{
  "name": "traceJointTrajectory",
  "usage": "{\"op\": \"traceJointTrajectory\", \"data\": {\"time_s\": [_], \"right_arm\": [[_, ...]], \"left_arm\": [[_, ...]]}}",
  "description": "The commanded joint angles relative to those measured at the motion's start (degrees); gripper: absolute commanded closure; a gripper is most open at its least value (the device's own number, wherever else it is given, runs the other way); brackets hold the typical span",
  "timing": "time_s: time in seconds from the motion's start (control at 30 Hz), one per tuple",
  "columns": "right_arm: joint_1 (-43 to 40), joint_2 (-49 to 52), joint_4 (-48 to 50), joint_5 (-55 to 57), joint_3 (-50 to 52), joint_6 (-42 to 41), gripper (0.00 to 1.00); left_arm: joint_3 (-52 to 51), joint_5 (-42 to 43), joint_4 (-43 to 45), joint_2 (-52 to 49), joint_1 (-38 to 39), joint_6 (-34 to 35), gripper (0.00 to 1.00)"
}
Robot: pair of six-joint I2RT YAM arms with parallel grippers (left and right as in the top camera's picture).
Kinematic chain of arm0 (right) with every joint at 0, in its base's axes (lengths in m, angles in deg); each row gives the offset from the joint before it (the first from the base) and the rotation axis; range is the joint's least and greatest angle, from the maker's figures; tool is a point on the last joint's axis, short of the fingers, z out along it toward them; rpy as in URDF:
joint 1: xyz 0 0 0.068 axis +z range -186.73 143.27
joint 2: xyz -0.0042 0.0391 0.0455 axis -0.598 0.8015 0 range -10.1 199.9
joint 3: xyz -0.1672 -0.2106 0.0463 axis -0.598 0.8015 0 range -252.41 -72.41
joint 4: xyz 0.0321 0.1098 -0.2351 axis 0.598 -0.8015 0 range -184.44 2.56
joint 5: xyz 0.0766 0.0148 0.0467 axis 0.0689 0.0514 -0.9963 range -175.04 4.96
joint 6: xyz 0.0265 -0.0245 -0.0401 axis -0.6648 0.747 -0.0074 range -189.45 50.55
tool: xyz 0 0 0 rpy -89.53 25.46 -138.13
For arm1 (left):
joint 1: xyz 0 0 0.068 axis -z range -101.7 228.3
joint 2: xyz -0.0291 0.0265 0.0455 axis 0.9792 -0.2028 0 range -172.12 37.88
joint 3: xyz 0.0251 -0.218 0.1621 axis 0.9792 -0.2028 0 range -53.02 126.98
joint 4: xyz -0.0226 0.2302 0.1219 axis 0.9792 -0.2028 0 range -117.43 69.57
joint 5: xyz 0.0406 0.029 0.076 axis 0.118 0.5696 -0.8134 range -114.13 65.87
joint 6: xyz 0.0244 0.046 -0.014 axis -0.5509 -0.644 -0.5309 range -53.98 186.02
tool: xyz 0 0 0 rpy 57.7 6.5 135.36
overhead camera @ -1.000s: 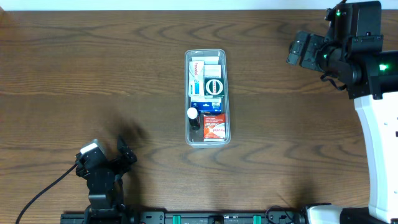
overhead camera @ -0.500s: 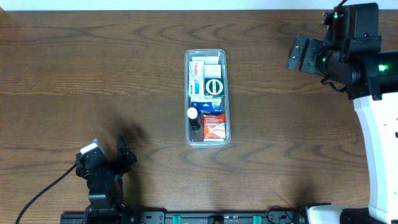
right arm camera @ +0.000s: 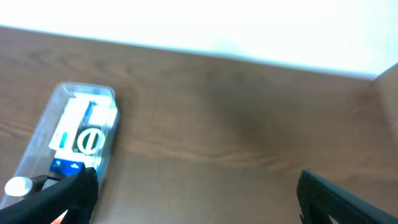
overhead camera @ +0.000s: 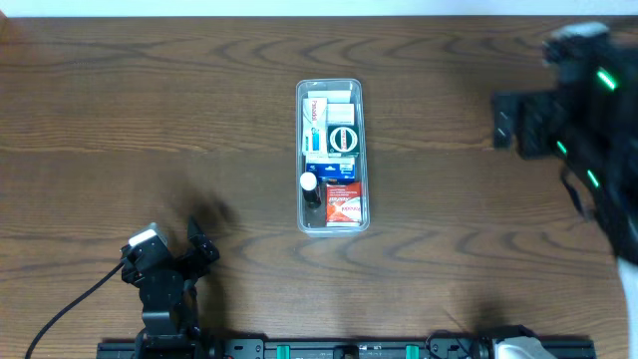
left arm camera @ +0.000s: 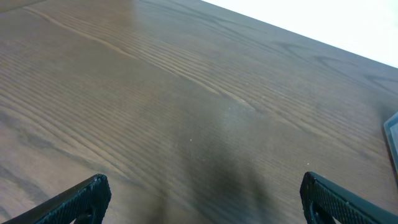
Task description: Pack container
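Observation:
The clear plastic container [overhead camera: 361, 150] stands upright at the table's middle, filled with several small boxes and a white-capped bottle [overhead camera: 309, 183]. It shows at the left of the right wrist view [right arm camera: 43, 134], and its rim edge at the right of the left wrist view [left arm camera: 392, 132]. My left gripper [overhead camera: 199, 249] is open and empty near the front left; its fingertips [left arm camera: 81, 199] frame bare wood. My right gripper [overhead camera: 503, 125] is open and empty, blurred, at the far right, apart from the container; its fingertips [right arm camera: 65, 196] show in its wrist view.
The dark wooden table [overhead camera: 150, 120] fills the view. A black cable [overhead camera: 70, 304] trails from the left arm at the front left. The right arm's body [overhead camera: 598, 130] covers the far right edge. A white wall lies beyond the table's far edge [right arm camera: 249, 59].
My right arm has swung right and toward the front, now blurred by motion. The left arm and the container have not moved.

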State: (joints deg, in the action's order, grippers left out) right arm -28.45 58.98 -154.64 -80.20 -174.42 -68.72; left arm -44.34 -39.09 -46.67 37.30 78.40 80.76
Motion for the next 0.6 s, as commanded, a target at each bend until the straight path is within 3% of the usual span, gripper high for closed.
{"op": "traceJointTrajectory", "data": {"time_s": [0.0,0.13,0.57], "right_arm": [[-0.5,-7.2,0.2,0.9,2.4,4.4,0.01],[-1.9,-15.5,2.6,1.0,10.1,5.8,0.01],[-4.9,-41.4,27.6,-1.8,56.4,5.5,0.01]], "left_arm": [[-1.1,0.0,-0.3,0.3,-0.1,-0.6,0.02],[-1.1,0.0,-0.3,0.3,-0.1,-0.5,0.02],[-1.1,0.0,-0.3,0.3,-0.1,-0.5,0.02]]}}
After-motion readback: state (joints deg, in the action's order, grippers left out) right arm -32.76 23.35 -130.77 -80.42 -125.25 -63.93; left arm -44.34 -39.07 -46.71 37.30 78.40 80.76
